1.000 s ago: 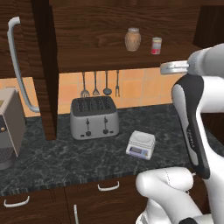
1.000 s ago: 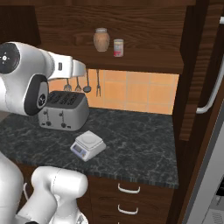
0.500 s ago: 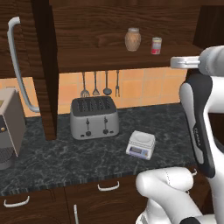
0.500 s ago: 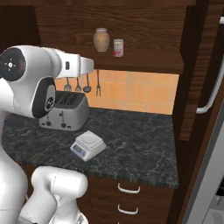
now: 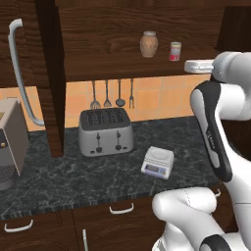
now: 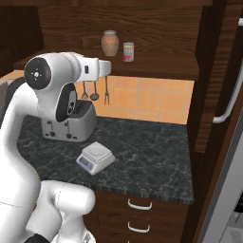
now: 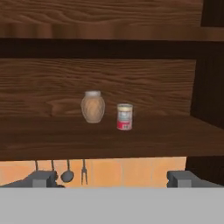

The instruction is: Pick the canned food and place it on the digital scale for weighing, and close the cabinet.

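The canned food (image 7: 124, 117), a small red cylinder with a pale silvery top and a light label band, stands upright on the dark wood-grain shelf (image 7: 109, 138) of the open cabinet (image 5: 122, 29), just beside a bulbous brown ceramic jar (image 7: 92, 106) with a pale lid; the two are close but apart, the jar on the side of the can nearer the toaster. In the left base view the can (image 5: 175, 51) and jar (image 5: 149, 44) sit at the same level as the white hand of the arm, which is raised to shelf height and held off from the can. The gripper (image 7: 111, 178) faces the shelf with its jaws spread wide and released, the two dark fingertips (image 7: 41, 178) standing well apart and grasping nothing. Below the can, on the speckled dark stone tabletop (image 5: 63, 181), rests the digital scale (image 5: 158, 162), a small white-grey square unit with a flat platform and a sloped front panel, its platform bare. The silver four-slot toaster (image 5: 106, 131), of brushed metal with a dark top, stands further from the can than the scale does, against the orange tiled wall. Metal utensils (image 5: 112, 94) hang from beneath the shelf above the toaster. A cabinet door (image 5: 51, 73) stands open edge-on beside the toaster, with a long curved silver bar handle (image 5: 22, 73).
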